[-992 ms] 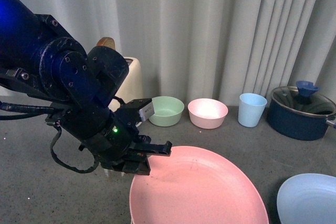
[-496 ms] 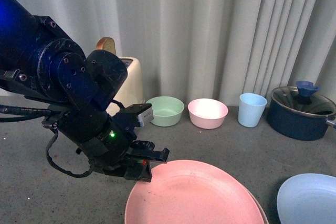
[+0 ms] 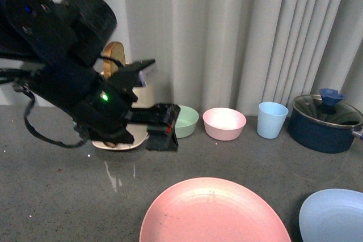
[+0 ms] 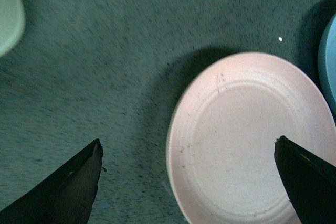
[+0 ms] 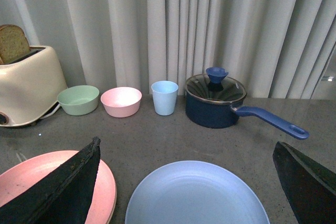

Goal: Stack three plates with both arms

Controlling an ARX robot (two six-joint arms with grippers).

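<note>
Two plates: pink plate, light blue plate. Two bowls: green bowl, pink bowl. One blue cup, one lidded saucepan, one toaster.

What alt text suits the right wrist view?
A light blue plate lies on a counter ahead of the open right gripper, a pink plate beside it. Behind stand a toaster, a green bowl, a pink bowl, a blue cup and a blue pot.

I see my left arm motion-blurred at the front view's upper left, and the left wrist view is dim and green-tinted, the pink plate casting a soft shadow.
</note>
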